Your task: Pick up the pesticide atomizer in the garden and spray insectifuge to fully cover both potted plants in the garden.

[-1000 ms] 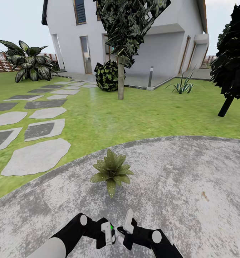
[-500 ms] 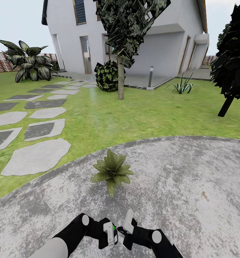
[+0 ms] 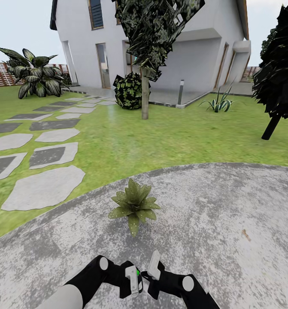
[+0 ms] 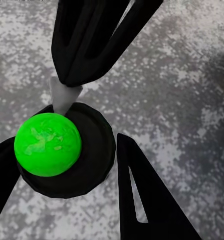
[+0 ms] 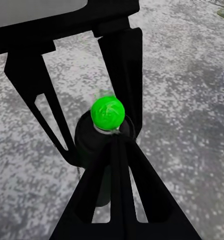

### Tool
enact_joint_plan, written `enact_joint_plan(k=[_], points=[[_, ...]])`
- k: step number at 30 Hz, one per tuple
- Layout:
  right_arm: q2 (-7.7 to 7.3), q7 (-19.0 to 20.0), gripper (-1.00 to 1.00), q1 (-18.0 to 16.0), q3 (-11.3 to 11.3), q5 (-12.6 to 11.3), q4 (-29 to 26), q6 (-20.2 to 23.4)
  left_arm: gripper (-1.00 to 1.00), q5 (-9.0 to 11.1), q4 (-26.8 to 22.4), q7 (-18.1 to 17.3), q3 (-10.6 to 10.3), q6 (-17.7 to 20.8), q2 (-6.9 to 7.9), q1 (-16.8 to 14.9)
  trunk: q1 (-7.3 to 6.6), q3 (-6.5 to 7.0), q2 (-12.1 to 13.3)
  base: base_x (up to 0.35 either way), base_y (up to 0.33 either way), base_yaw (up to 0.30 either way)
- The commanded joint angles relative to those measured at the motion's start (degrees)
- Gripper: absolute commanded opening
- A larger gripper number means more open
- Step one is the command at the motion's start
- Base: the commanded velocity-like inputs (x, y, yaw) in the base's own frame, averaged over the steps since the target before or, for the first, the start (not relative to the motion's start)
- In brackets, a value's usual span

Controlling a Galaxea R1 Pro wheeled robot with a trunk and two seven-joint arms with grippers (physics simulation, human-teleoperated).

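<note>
— Two grippers low in my head view, almost touching. The left gripper (image 3: 132,280) and the right gripper (image 3: 151,268) meet over the grey patio (image 3: 229,223).

— And the bottle?

— The bottle (image 4: 66,150) sits between them. From the left wrist I look straight down on its dark round body, capped by a bright green ball (image 4: 47,144). The same ball shows from the right wrist, on top of the bottle (image 5: 101,150) (from the head camera it is just a green speck).

— Who has hold of it?

— The left gripper's black fingers (image 4: 147,200) flank the bottle on both sides, clamped against it as far as I can see. The right gripper's fingers (image 5: 123,70) are closed together, their tips meeting at the bottle top.

— Any label or writing?

— None I can read; the bottle's side is hidden from these angles.

— The plant?

— One potted plant (image 3: 134,205) stands on the patio just ahead of the grippers, near the lawn (image 3: 152,141); its leaves hide the pot. Beyond lie stepping stones (image 3: 43,186), a tree (image 3: 148,51) and the white house (image 3: 195,51).
</note>
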Motion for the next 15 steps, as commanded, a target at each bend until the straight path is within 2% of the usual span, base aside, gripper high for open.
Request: enact_joint_plan(k=[1,15], points=[[0.03,0.1,-1.0,-0.04,-0.12,0.45,-0.06,-0.26,-1.0,-0.55,-0.08,-0.06,0.04,-0.44,-0.08,-0.01,-0.01,-0.05,-0.02,0.0,0.0,0.0],[0.03,0.1,-1.0,-0.03,-0.12,0.45,-0.06,-0.26,-1.0,-0.55,-0.02,-0.02,0.02,-0.42,0.01,-0.01,-0.01,-0.05,-0.02,0.0,0.0,0.0]])
